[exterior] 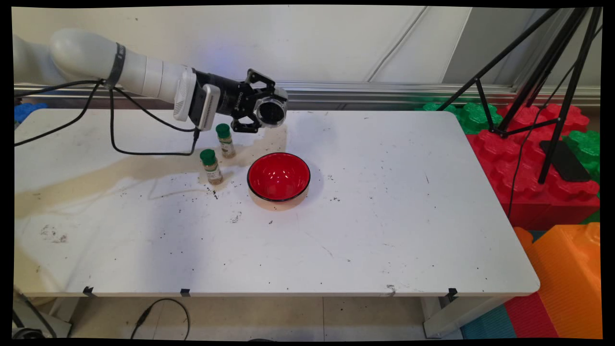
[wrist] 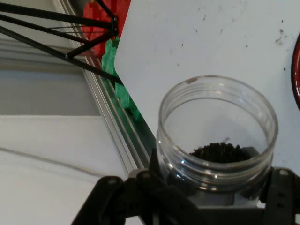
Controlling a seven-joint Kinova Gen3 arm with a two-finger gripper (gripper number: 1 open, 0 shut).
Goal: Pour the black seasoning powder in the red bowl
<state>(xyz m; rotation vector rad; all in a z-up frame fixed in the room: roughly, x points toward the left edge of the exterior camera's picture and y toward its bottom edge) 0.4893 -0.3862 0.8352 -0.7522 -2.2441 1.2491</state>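
Observation:
My gripper (exterior: 262, 113) is shut on a clear open jar (exterior: 270, 112), held on its side above the table's far side, mouth toward the camera. In the hand view the clear jar (wrist: 216, 133) shows a small heap of dark grains (wrist: 216, 152) inside. A red bowl (exterior: 278, 177) with a black rim sits on the table below and a little nearer than the jar; its rim (wrist: 296, 70) shows at the right edge of the hand view. Two green-capped spice bottles (exterior: 225, 140) (exterior: 211, 166) stand upright left of the bowl, under my wrist.
Dark grains are scattered over the white table (exterior: 384, 216), mostly round the bowl and bottles. A black tripod (exterior: 543, 72) stands over red and green blocks (exterior: 528, 158) off the right edge, with an orange block (exterior: 571, 278) nearer. Black cables (exterior: 115, 139) hang from the arm.

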